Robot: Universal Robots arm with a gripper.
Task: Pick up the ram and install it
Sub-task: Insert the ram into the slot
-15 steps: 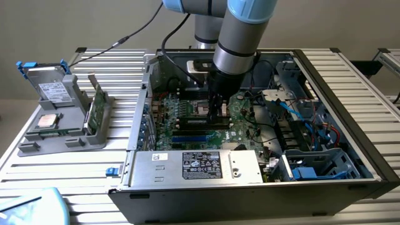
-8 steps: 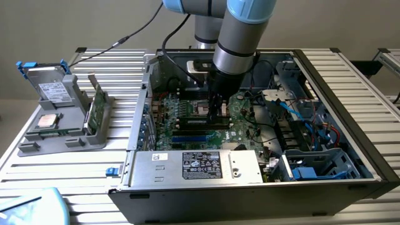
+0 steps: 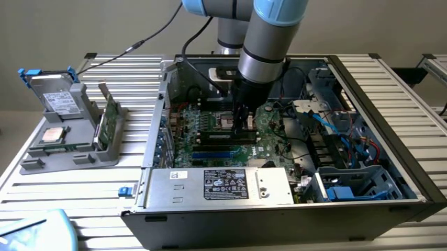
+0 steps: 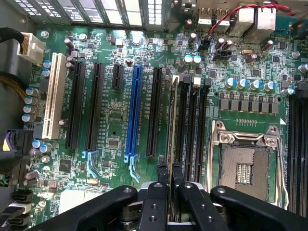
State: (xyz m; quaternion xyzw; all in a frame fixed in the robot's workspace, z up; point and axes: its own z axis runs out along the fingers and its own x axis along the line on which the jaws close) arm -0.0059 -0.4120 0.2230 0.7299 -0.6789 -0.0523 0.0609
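The ram (image 4: 172, 120) appears edge-on as a thin dark-green stick with a pale top edge. It stands upright over the black memory slots (image 4: 190, 125) beside the processor socket (image 4: 245, 166). My gripper (image 4: 169, 177) is shut on one end of it, with a black finger (image 4: 160, 179) pressed to each side. In the exterior view the gripper (image 3: 244, 127) reaches down inside the open computer case, just above the motherboard (image 3: 202, 128). I cannot tell whether the stick is seated in its slot or still just above it.
A blue expansion slot (image 4: 135, 110) and black ones lie beside the memory slots. The power supply (image 3: 223, 185) and cables (image 3: 349, 130) crowd the case. Outside, a grey holder (image 3: 70, 157) carries a broader green board (image 3: 106, 123), a silver processor (image 3: 54, 135) and a drive (image 3: 62, 102).
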